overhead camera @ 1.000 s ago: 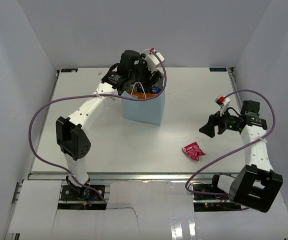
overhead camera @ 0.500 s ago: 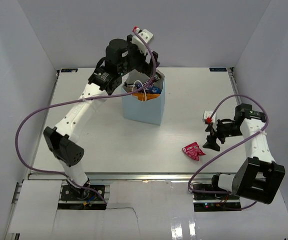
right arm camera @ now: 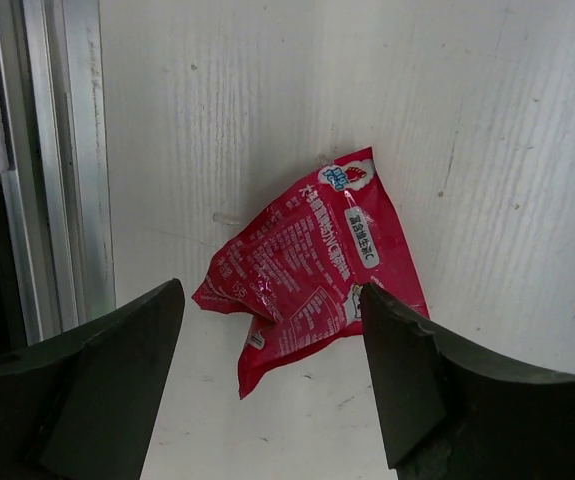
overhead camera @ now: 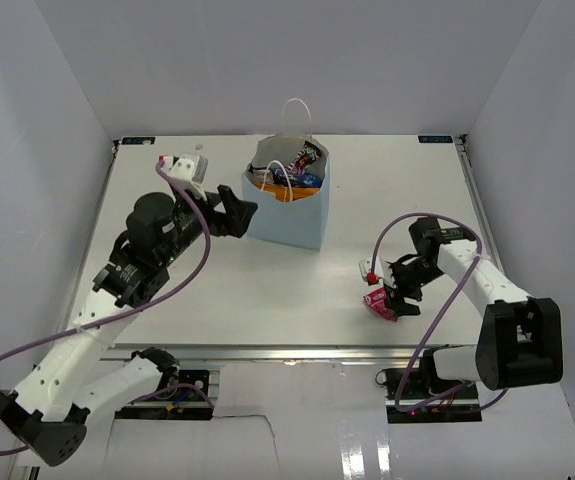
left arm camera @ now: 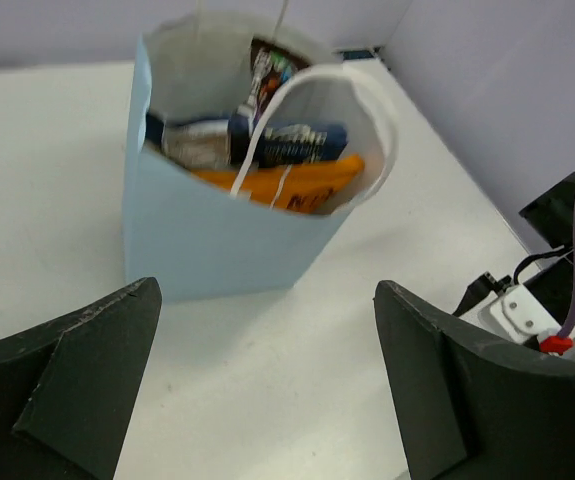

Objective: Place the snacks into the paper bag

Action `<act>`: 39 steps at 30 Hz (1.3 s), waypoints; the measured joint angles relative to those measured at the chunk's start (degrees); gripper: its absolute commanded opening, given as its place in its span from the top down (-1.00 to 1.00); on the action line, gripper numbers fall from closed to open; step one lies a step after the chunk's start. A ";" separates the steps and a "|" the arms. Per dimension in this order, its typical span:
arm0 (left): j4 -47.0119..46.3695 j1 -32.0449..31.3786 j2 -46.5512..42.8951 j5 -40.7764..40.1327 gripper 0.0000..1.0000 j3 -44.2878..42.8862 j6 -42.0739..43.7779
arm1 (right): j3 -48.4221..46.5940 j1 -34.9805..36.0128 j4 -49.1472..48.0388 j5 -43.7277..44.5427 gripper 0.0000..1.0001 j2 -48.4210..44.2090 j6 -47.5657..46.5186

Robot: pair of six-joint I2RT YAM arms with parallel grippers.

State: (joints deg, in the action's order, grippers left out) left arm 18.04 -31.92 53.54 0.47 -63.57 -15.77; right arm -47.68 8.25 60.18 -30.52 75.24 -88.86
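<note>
The pale blue paper bag [overhead camera: 289, 218] [left arm camera: 217, 240] stands upright at the table's back middle, one white handle sticking up. Inside it lie an orange chip bag [left arm camera: 302, 190], a blue-white bag [left arm camera: 289, 145] and other packets. My left gripper [overhead camera: 245, 215] [left arm camera: 267, 290] is open and empty, high to the bag's left and pointing at it. A small pink-red packet [overhead camera: 380, 303] [right arm camera: 307, 265] lies flat near the front right edge. My right gripper [overhead camera: 397, 290] [right arm camera: 272, 290] hangs open just over it, one finger on each side.
A metal rail [right arm camera: 47, 150] runs along the table's near edge, close to the pink-red packet. The right arm's wrist with its purple cable [left arm camera: 567, 290] shows to the right of the bag. White walls enclose the table on three sides.
My left arm drew back from above the paper bag to its near-left side, gripper opened wide. My right gripper swung down and left until it came over the pink-red packet.
</note>
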 measured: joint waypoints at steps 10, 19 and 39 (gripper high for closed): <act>2.01 0.11 -7.48 -3.04 -0.96 16.13 -11.06 | 5.27 1.55 -7.58 7.80 0.00 1.79 3.28; -1.05 0.22 -5.53 -2.60 -0.96 16.87 -13.73 | 4.28 1.95 -9.73 5.79 0.84 3.45 7.26; -4.55 0.26 -3.43 -0.37 -0.96 18.88 -14.25 | -56.15 10.58 -23.82 -14.91 0.85 12.00 52.76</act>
State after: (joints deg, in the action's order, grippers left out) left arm 13.50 -31.66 50.11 0.10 -44.69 -30.02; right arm -103.83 18.83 36.36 -45.43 87.24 -36.10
